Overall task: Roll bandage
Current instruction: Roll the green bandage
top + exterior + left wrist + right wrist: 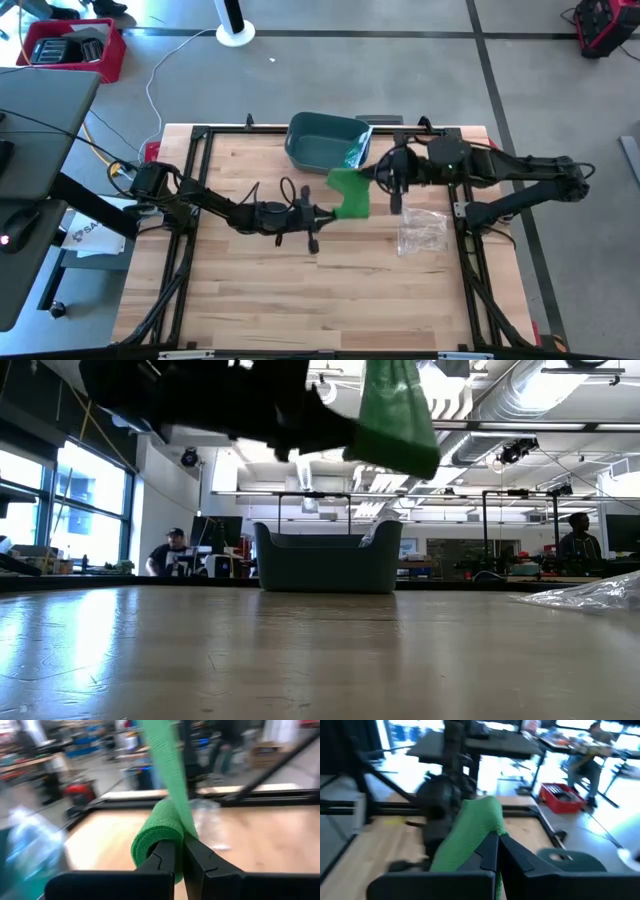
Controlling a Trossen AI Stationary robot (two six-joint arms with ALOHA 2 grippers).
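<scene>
Bandage (350,192), green, held off table mid-board, stretched between both arms. Left gripper (180,851) pinching rolled end; right gripper (497,851) pinching loose tail. Rolling appears mid-way. Next move likely needs tail kept taut while roll turns; bin (322,140) behind.

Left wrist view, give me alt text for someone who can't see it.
The left pincer is shut on a green bandage, gripping its rolled end while a loose strip runs up out of frame. Behind lie the wooden table and a clear plastic bag.
</scene>
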